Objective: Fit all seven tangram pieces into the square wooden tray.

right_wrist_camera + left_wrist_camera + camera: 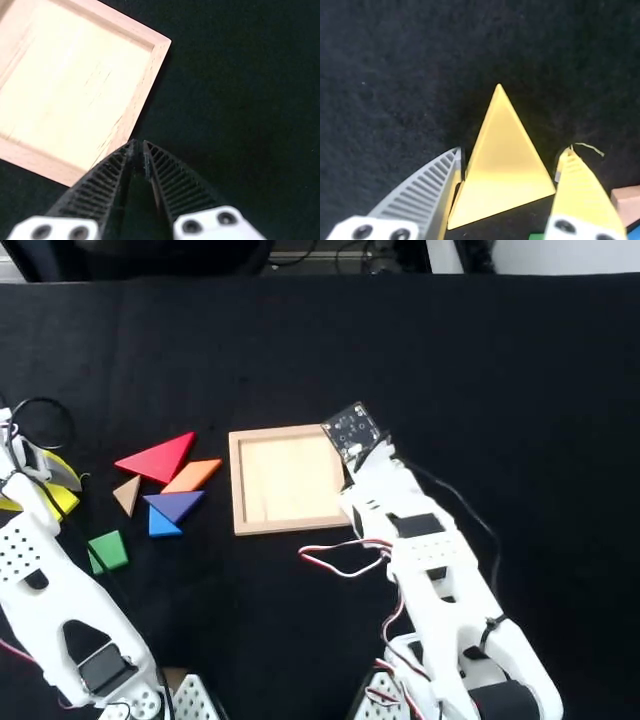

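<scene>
My left pincer is grasping the smooth flat yellow triangle piece, one finger on each side. The piece's apex is pointing straight away from my wrist, its base is lying toward me, and its long axis is running along my fingers. It is sitting over the black cloth at the table's left edge, well apart from the square pale wooden tray. My right pincer is hovering clenched on nothing, at the tray's rim near a corner.
</scene>
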`<state>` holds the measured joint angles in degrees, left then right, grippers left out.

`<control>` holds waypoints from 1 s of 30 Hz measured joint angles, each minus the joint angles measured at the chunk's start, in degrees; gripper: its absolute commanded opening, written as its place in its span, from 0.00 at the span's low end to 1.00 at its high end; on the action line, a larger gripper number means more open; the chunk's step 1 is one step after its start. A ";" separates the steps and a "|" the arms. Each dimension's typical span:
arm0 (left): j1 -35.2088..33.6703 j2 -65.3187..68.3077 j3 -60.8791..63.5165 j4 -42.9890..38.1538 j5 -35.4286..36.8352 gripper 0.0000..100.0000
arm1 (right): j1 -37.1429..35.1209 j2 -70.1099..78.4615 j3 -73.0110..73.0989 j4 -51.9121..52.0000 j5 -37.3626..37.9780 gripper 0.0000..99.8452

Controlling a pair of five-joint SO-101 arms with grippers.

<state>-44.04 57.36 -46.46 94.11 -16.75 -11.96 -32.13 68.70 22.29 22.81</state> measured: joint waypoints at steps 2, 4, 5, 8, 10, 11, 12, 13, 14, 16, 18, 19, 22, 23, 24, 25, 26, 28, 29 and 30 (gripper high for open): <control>0.09 0.18 0.00 0.70 -2.46 0.18 | 0.00 0.00 0.00 0.00 0.00 0.01; 0.88 0.18 -0.09 2.46 -5.71 0.07 | 0.00 0.00 0.00 0.00 0.00 0.01; 1.41 0.18 -0.09 3.25 -7.56 0.02 | 0.00 0.00 0.00 0.00 0.00 0.01; 4.04 0.26 -0.09 5.27 -11.96 0.06 | 0.00 0.00 0.00 0.00 0.00 0.01; 5.10 0.35 0.18 5.89 -13.27 0.05 | 0.00 0.00 0.00 0.00 0.00 0.01; 5.36 0.35 0.35 5.98 -13.71 0.03 | 0.00 0.00 0.00 0.00 0.00 0.01; 5.36 0.35 0.35 5.98 -13.80 0.03 | 0.00 0.00 0.00 0.00 0.00 0.01; 5.45 0.35 0.35 5.98 -13.89 0.03 | 0.00 0.00 0.00 0.00 0.00 0.01; 5.45 0.35 0.35 5.98 -13.98 0.03 | 0.00 0.00 0.00 0.00 0.00 0.01; 5.45 0.35 0.35 5.98 -14.33 0.03 | 0.00 0.00 0.00 0.00 0.00 0.01; 5.45 0.35 -0.18 6.15 -14.86 0.03 | 0.00 0.00 0.00 0.00 0.00 0.01; 5.45 -0.09 -0.18 6.33 -16.00 0.03 | 0.00 0.00 0.00 0.00 0.00 0.01; 5.27 -2.90 -1.14 6.07 -22.33 0.05 | 0.00 0.00 0.00 0.00 0.00 0.01; 5.01 -4.40 -1.14 6.07 -25.58 0.07 | 0.00 0.00 0.00 0.00 0.00 0.01; 4.57 -6.51 -0.97 5.98 -28.92 0.11 | 0.00 0.00 0.00 0.00 0.00 0.01; 3.96 -8.97 -0.18 5.98 -31.91 0.15 | 0.00 0.00 0.00 0.00 0.00 0.01; 3.25 -11.87 0.97 5.98 -34.90 0.20 | 0.00 0.00 0.00 0.00 0.00 0.01; 1.67 -17.67 4.31 5.98 -39.30 0.27 | 0.00 0.00 0.00 0.00 0.00 0.01; 0.88 -20.92 6.51 5.98 -41.14 0.28 | 0.00 0.00 0.00 0.00 0.00 0.01; 0.09 -24.09 8.88 5.98 -42.73 0.28 | 0.00 0.00 0.00 0.00 0.00 0.01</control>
<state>-43.96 33.27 -37.58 100.09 -59.47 -11.96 -32.13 68.70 22.29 22.81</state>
